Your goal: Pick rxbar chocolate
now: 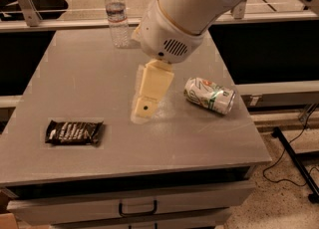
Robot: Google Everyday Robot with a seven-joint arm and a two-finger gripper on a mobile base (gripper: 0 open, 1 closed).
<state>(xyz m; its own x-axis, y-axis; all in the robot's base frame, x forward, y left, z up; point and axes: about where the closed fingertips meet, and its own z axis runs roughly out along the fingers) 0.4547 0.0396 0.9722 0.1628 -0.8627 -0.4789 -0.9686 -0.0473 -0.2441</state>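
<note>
The rxbar chocolate [74, 132] lies flat on the grey table [75, 78] near its front left edge, a dark glossy wrapper with white lettering. My gripper [144, 109] hangs from the big white arm over the middle of the table, its cream-coloured fingers pointing down. It is to the right of the bar and a little behind it, well apart from it. It holds nothing that I can see.
A white-and-green soda can [209, 95] lies on its side to the right of the gripper. A clear water bottle [117, 15] stands at the table's back edge. A drawer front [134, 204] is below the table's front edge. Cables lie on the floor at right.
</note>
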